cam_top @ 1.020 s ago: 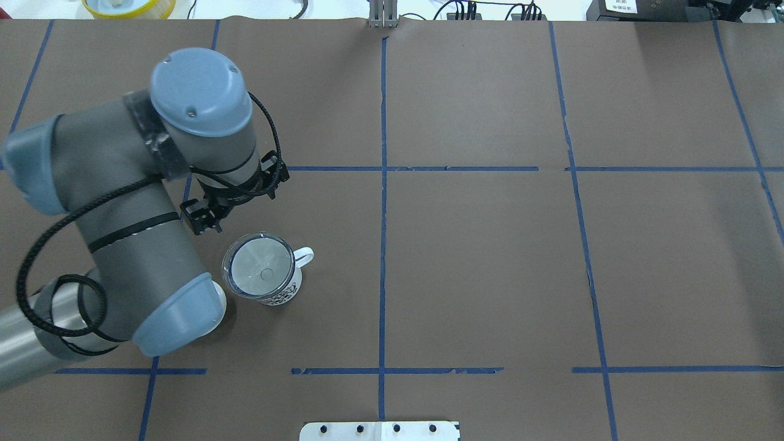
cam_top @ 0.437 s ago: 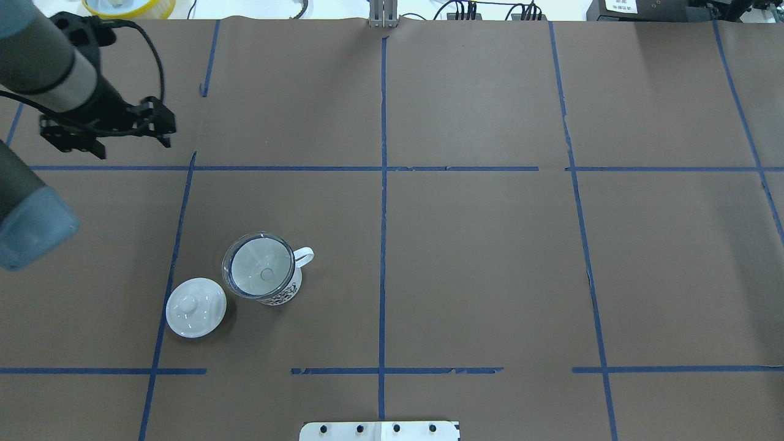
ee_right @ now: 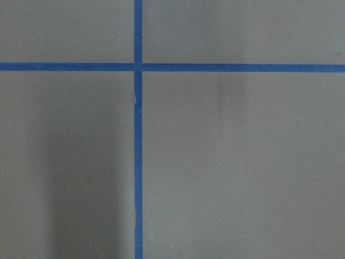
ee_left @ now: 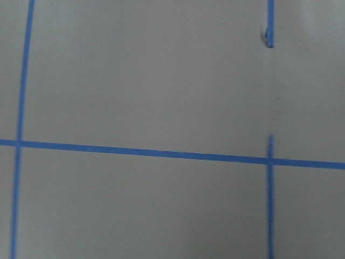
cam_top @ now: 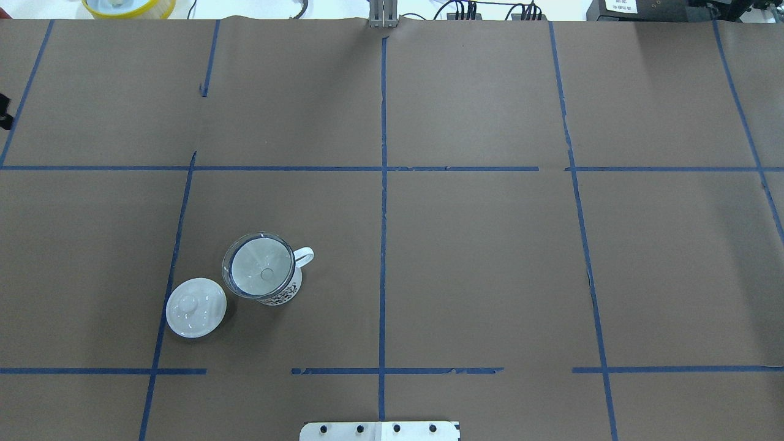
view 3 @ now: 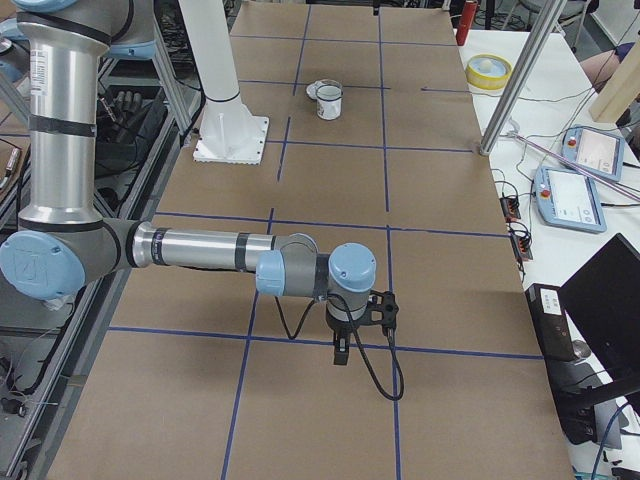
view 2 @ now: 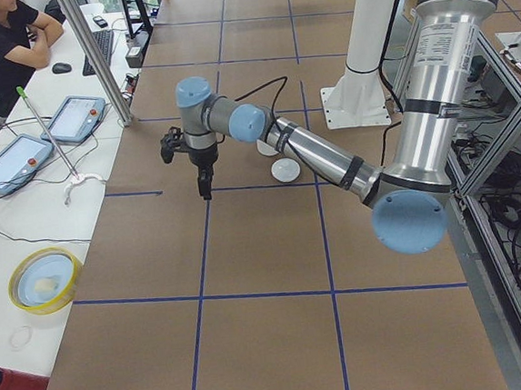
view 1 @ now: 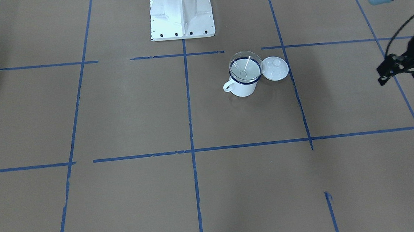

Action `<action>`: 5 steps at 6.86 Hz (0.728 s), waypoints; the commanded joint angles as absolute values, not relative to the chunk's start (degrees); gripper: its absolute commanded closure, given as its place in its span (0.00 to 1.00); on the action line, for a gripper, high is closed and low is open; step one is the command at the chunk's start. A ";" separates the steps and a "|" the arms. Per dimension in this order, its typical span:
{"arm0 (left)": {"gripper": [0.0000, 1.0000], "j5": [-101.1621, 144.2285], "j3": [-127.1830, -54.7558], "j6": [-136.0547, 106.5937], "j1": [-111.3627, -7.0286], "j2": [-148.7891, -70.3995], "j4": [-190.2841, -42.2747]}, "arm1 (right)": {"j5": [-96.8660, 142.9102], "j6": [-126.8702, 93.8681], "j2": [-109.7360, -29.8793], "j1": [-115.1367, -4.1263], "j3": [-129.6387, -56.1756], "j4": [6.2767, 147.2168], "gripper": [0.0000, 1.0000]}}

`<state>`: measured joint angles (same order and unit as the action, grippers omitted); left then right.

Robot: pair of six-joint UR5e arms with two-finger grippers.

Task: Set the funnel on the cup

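Note:
The clear funnel [cam_top: 257, 272] sits upright in the mouth of the white mug with the dark blue rim [cam_top: 286, 295], on the table's left half. Both also show in the front-facing view, the funnel [view 1: 245, 67] on the cup [view 1: 243, 88]. My left gripper [view 1: 399, 75] hangs far from them over the table's left part, empty, and looks open. In the overhead view only a black sliver of it shows at the left edge. My right gripper [view 3: 340, 355] shows only in the right side view, over bare table far from the cup. It is open.
A round white lid with a knob [cam_top: 196, 307] lies flat just left of the mug, nearly touching it. The robot's white base plate [cam_top: 380, 430] is at the near edge. A yellow bowl [cam_top: 128, 6] stands beyond the far left corner. Blue tape lines cross the brown table cover.
My left arm has pulled away from the mug, up and to the left, and has nearly left the overhead view. The white lid has come into sight. Funnel and mug have not moved.

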<state>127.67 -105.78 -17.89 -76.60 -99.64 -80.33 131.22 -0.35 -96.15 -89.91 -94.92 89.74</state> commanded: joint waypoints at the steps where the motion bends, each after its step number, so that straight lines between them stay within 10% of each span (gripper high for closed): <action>1: 0.00 129.90 -95.50 0.64 -88.63 -97.47 -83.21 | 131.22 -0.35 -96.15 -89.91 -94.83 89.74 0.00; 5: 0.00 134.44 -86.48 8.00 -93.43 -92.12 -91.67 | 131.22 -0.35 -96.15 -89.91 -94.92 89.74 0.00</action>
